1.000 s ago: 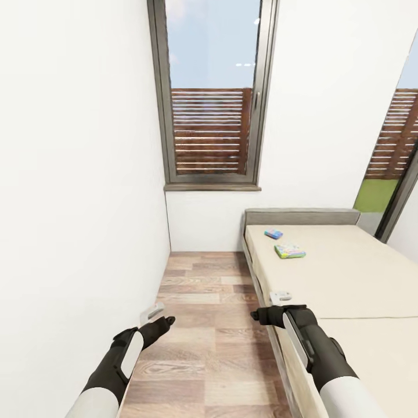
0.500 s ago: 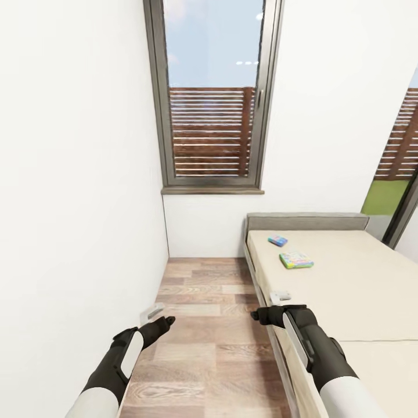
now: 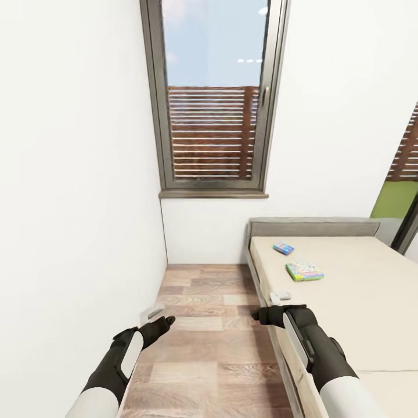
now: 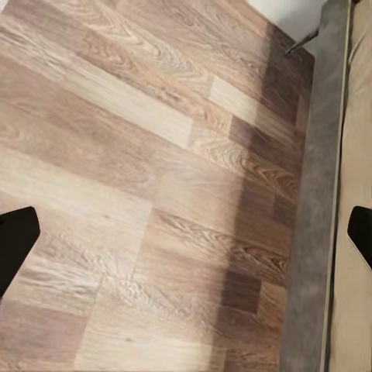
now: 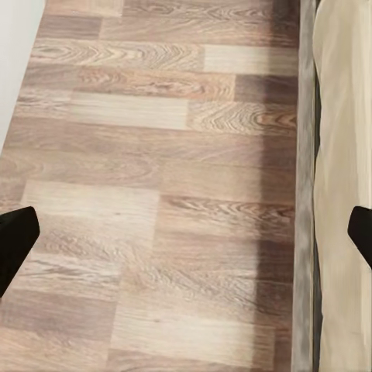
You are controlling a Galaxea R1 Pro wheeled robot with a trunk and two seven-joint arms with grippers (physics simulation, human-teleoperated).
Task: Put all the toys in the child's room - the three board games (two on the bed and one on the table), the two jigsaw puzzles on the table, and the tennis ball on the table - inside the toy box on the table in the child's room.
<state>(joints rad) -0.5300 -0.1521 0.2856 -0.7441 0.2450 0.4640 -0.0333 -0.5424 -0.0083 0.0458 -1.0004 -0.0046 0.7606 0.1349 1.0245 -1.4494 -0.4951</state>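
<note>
Both grippers are being carried spread wide and empty: the left gripper (image 3: 155, 316) is being held out over the wooden floor (image 3: 215, 342) close to the white wall (image 3: 75, 203); the right gripper (image 3: 273, 306) is being held just beside the near edge of the bed (image 3: 360, 302). In each wrist view the dark fingertips (image 4: 15, 236) are being shown at opposite margins with only floorboards and the bed's grey frame between them, so nothing is being gripped.

Two of the board games are being left untouched on the beige mattress near the headboard: a small blue cartoon one (image 3: 283, 248) lying farther back, and a green-edged one (image 3: 304, 271) lying nearer the robot, the two slightly apart; the print is too small to be read.

As a judgement, the task is being barely begun here: no toy is being held, and both bed games are yet to be fetched; an approach along the bedside is probably being made. No toy box is being seen from this spot, so its contents cannot be told.
</note>
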